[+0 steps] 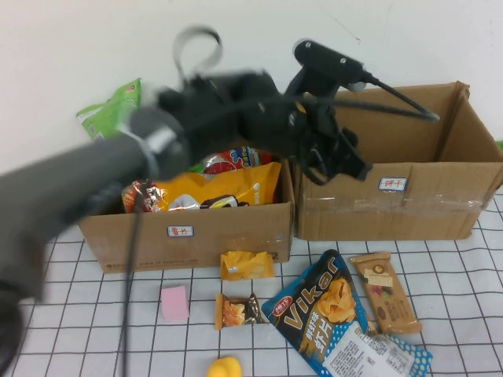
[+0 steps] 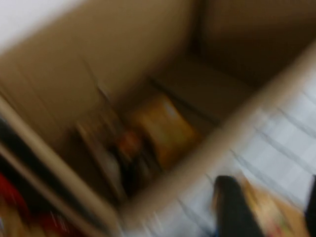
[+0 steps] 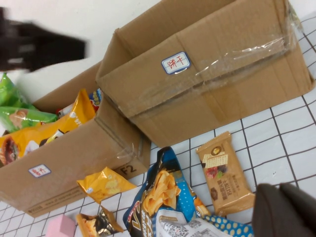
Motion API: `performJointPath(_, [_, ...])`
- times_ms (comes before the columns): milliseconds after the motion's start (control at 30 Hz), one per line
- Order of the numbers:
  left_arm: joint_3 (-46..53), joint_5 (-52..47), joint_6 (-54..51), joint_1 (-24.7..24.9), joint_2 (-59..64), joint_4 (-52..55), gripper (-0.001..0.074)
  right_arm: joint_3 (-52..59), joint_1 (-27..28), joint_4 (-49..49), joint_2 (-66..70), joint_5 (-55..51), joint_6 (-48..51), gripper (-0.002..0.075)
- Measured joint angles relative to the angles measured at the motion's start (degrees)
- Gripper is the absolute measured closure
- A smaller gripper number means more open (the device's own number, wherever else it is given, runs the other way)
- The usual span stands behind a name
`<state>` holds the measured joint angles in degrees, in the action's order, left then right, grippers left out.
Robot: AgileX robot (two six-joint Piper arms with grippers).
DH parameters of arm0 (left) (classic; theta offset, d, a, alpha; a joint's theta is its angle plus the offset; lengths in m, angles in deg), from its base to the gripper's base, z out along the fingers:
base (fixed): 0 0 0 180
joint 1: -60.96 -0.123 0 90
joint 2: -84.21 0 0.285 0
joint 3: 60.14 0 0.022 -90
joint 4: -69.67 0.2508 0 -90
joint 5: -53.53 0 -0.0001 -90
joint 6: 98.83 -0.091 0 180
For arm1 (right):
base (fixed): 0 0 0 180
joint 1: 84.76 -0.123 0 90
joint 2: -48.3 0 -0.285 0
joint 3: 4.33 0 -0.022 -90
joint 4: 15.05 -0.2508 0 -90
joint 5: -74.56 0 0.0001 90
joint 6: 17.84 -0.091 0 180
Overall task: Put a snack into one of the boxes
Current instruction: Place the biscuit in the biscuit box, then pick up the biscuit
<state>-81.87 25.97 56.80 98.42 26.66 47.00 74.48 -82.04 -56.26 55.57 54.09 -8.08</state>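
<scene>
The snack (image 1: pixel 238 311), a small packet with orange ends and a dark brown middle, lies on the checked cloth in front of the boxes; it also shows in the right wrist view (image 3: pixel 96 224). The taped box (image 1: pixel 393 208) with its white label stands at the right and shows in the right wrist view (image 3: pixel 207 94) too. My left gripper (image 1: pixel 350 161) hovers over that box's front left corner, blurred. In the left wrist view (image 2: pixel 270 185) its fingers stand apart above the box's front wall. My right gripper (image 3: pixel 282 190) is shut and empty over the cloth, out of the high view.
A second box (image 1: pixel 189 236) on the left is full of snack bags. A plain yellow packet (image 1: pixel 247 265), a blue Vikar bag (image 1: pixel 322 310), a tan bar (image 1: pixel 385 292) and a pink block (image 1: pixel 174 303) lie on the cloth. A yellow-orange packet (image 2: pixel 165 131) lies inside the taped box.
</scene>
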Motion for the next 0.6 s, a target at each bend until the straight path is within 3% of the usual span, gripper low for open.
performJointPath(100, [0.38, -13.92, -0.69, 0.0, -4.61, 1.94, 0.0617, 0.0, 0.0, 0.0, 0.0, 0.0, 0.31, 0.0727])
performJointPath(167, [2.85, -18.15, -0.83, 0.0, -7.67, 2.69, 0.0685, 0.0, 0.0, 0.0, 0.0, 0.0, 0.41, 0.0727])
performJointPath(300, [12.57, -17.63, 1.38, 0.0, -14.09, 3.3, 0.0725, 0.0, 0.0, 0.0, 0.0, 0.0, 0.55, 0.0727])
performJointPath(600, [36.69, -12.37, 1.75, 0.0, -25.33, 3.3, 0.0734, 0.0, 0.0, -0.12, 0.0, 0.0, 0.72, 0.0727])
